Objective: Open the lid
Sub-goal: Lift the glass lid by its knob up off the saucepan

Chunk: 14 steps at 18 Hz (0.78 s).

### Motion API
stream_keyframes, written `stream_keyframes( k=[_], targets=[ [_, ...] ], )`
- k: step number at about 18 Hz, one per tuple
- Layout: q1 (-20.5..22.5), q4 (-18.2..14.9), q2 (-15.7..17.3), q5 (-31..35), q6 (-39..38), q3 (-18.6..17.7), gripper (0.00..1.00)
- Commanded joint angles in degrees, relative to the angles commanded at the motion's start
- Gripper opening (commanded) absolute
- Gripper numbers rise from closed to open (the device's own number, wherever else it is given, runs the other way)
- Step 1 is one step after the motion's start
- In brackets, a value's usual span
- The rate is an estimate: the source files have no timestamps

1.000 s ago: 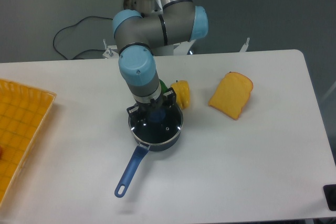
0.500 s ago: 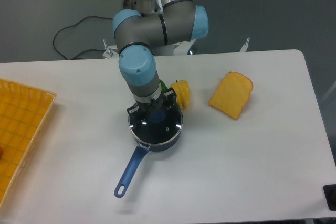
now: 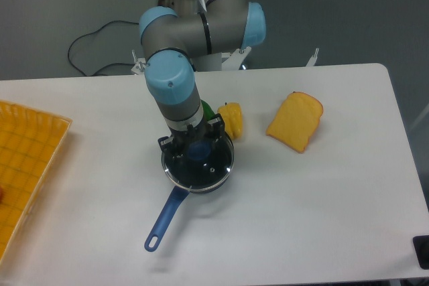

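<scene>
While the gripper (image 3: 195,145) stands over the pan (image 3: 175,200), its two fingers sit on either side of the blue knob (image 3: 196,151) of the lid (image 3: 198,165) and seem closed on it; the lid is lifted just off the pan, near the middle of the table (image 3: 301,219). Just behind the pan lie a yellow piece (image 3: 232,118) and something green (image 3: 207,109), mostly hidden by the arm. A bigger orange piece (image 3: 295,121) lies well apart. An orange tray (image 3: 27,159) is cut off at the edge. No writing can be read.
</scene>
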Motion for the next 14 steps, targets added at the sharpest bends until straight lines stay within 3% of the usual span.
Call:
stream_keyframes(
  k=[3,7,14],
  targets=[
    [-0.9,-0.1,-0.1,0.3,6.3,0.8,0.4],
    [-0.9,-3.2,-0.3,0.2,17.0,1.7,0.4],
    [-0.2,-3.3,-0.1,0.0,32.2,1.9,0.4]
  ],
)
